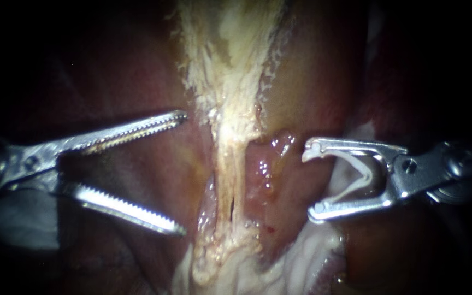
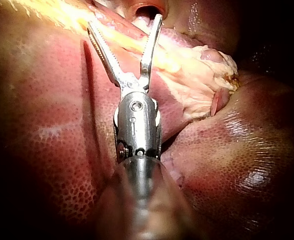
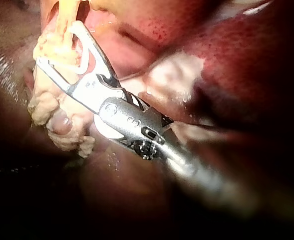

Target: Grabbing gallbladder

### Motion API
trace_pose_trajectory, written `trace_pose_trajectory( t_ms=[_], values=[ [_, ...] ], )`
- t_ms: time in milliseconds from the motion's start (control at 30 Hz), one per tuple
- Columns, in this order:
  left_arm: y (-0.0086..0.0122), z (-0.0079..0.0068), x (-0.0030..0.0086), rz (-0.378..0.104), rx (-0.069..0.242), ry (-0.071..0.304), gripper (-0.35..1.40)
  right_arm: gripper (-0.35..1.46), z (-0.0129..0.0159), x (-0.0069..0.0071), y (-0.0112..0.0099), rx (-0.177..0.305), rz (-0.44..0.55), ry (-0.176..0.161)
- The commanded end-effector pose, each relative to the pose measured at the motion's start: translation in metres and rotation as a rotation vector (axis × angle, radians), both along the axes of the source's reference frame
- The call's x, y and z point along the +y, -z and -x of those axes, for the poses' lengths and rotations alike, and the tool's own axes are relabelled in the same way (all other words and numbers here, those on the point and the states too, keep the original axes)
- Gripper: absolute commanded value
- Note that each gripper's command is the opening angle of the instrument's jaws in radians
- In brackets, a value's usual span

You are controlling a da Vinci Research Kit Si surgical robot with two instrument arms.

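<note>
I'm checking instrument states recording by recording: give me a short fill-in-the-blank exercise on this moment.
1. The left instrument's serrated jaws stand ___, gripping nothing.
2. The right instrument holds a ___ clip between its jaws.
3. In the endoscope view, the pale strand of tissue lies ___ the two instruments.

Missing words: open; white; between.

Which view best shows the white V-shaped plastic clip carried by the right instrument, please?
The endoscope view: the white V-shaped plastic clip lies side-on, both legs visible within the right instrument. The right wrist view shows it obliquely against pale tissue; the left wrist view does not show it.
</note>
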State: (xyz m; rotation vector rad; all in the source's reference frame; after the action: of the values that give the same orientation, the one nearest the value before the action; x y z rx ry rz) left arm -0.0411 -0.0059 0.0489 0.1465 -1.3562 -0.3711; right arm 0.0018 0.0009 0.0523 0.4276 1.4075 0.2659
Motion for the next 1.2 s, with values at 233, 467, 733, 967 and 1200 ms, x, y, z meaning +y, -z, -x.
trace_pose_trajectory(
  t_ms=[233,467,733,967,1200],
  values=[
    [0.0001,-0.0004,0.0000,-0.147,0.033,0.139,0.83,0.59,0.0000,0.0000,0.0000,0.000,0.000,0.000],
    [-0.0005,0.0005,0.0011,-0.321,0.116,0.266,0.67,0.59,-0.0001,0.0000,-0.0001,0.000,0.000,-0.001],
    [-0.0016,0.0032,0.0023,-0.394,0.136,0.296,0.57,0.59,-0.0001,0.0000,-0.0002,-0.001,0.000,-0.001],
    [-0.0020,0.0051,0.0029,-0.457,0.159,0.314,0.41,0.59,-0.0001,0.0000,-0.0002,-0.001,0.000,-0.001],
    [-0.0034,0.0049,0.0038,-0.504,0.193,0.318,0.14,0.59,-0.0001,0.0000,-0.0002,-0.001,0.000,-0.001]
  ],
)
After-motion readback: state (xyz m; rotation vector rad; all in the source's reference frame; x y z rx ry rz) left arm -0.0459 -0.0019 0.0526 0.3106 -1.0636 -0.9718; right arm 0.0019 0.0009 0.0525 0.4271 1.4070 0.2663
